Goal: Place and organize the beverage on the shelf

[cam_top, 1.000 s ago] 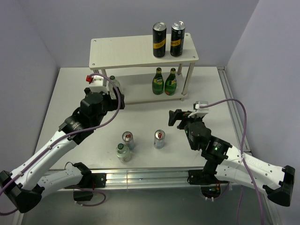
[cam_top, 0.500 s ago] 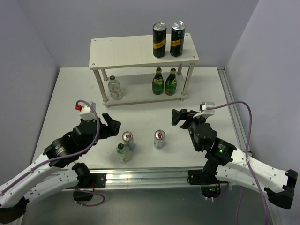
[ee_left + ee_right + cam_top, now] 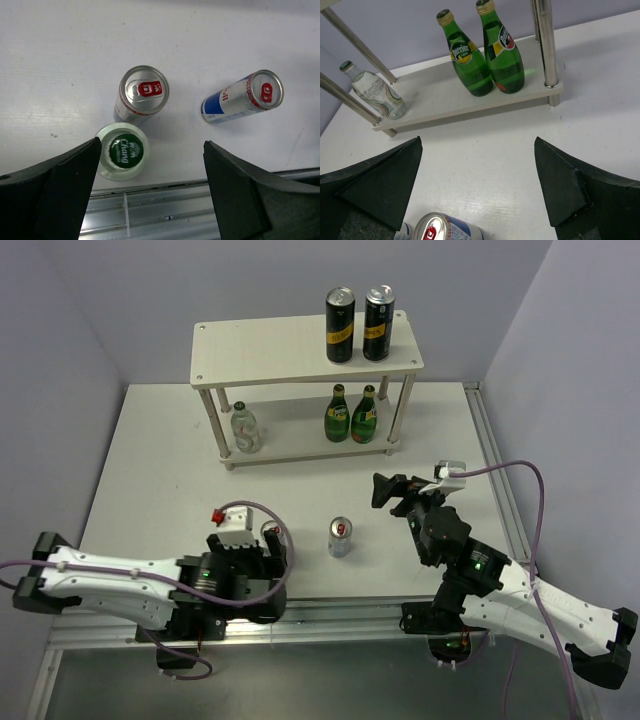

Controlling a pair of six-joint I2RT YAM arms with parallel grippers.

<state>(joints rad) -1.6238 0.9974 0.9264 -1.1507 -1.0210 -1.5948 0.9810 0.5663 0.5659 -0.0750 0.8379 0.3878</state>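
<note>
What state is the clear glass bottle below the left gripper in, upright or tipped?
Upright. The left wrist view looks straight down on the clear glass bottle: only its round green-printed cap and shoulder show.

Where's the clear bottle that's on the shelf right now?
In the top view the clear bottle stands at the left end of the shelf's lower board, by a left post, well left of the green bottles.

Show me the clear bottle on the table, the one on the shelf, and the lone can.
Table bottle (image 3: 121, 150): left wrist view, green cap.
Shelf bottle (image 3: 376, 95): right wrist view, body.
Lone can (image 3: 342, 528): top view, lid.
</note>
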